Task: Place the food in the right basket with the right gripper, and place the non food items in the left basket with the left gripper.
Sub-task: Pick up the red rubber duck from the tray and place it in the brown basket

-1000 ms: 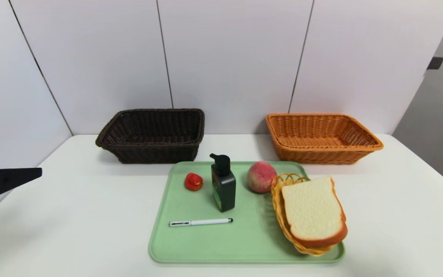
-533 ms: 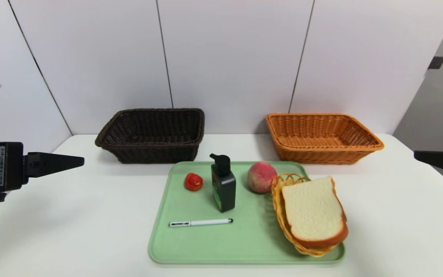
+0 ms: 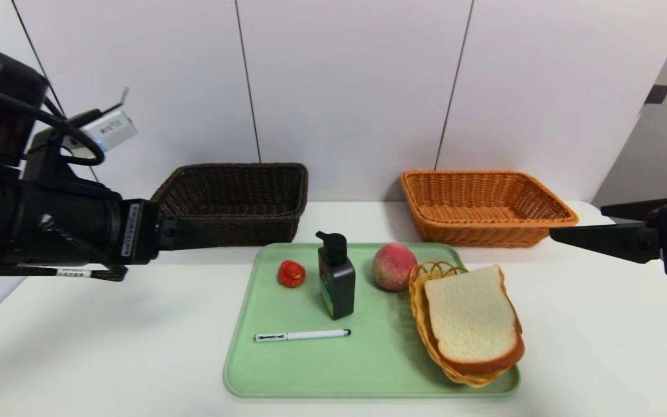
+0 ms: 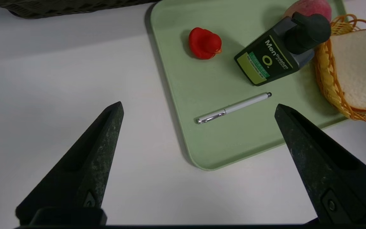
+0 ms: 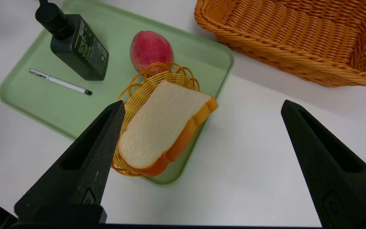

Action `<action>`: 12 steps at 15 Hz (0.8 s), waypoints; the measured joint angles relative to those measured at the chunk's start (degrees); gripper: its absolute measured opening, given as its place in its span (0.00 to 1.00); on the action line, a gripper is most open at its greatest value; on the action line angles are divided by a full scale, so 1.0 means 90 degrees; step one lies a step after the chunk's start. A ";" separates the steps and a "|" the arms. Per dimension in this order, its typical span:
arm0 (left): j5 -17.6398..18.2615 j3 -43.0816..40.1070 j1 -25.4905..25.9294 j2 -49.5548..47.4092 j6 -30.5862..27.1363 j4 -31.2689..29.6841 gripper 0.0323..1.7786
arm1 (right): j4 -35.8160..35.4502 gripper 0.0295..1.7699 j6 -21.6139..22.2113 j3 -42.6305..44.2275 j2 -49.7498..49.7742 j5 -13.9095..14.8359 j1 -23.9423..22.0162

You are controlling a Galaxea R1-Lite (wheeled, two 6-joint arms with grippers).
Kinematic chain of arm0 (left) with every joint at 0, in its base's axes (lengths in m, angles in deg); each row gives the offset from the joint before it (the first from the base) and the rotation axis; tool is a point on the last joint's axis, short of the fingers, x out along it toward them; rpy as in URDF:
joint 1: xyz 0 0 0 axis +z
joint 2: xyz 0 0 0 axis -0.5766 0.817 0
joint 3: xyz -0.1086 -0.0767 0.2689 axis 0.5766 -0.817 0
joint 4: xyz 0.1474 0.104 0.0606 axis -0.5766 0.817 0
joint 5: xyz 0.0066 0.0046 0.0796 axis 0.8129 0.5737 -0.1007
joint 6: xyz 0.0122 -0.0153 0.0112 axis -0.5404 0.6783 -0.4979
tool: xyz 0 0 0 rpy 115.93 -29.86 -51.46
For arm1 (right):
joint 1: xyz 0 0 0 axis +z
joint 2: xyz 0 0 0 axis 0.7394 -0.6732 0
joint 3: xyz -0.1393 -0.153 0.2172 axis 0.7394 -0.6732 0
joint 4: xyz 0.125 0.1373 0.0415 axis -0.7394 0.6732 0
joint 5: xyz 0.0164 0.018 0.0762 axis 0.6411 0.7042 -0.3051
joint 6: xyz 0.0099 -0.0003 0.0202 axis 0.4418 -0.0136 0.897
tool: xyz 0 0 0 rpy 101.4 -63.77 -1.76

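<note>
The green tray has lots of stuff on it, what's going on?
The robot isn't holding anything. Its left gripper is open above the table, left of the tray, and its right gripper is open on the other side. The toy duck, bottle, pen, peach and bread haven't been sorted into the big baskets.
</note>
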 joint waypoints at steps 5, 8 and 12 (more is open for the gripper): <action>-0.0700 0.0389 -0.0845 0.1066 0.0756 -0.0042 0.95 | -0.0079 0.96 0.0023 0.0016 -0.0229 -0.0009 0.0229; -0.1101 0.0582 -0.1028 0.1608 0.0775 -0.0061 0.95 | -0.0093 0.96 0.0191 -0.0008 -0.0260 -0.0009 0.0241; -0.1414 0.0837 -0.1093 0.2162 0.0756 -0.0095 0.95 | -0.0091 0.96 0.0194 -0.0100 -0.0236 0.0003 0.0241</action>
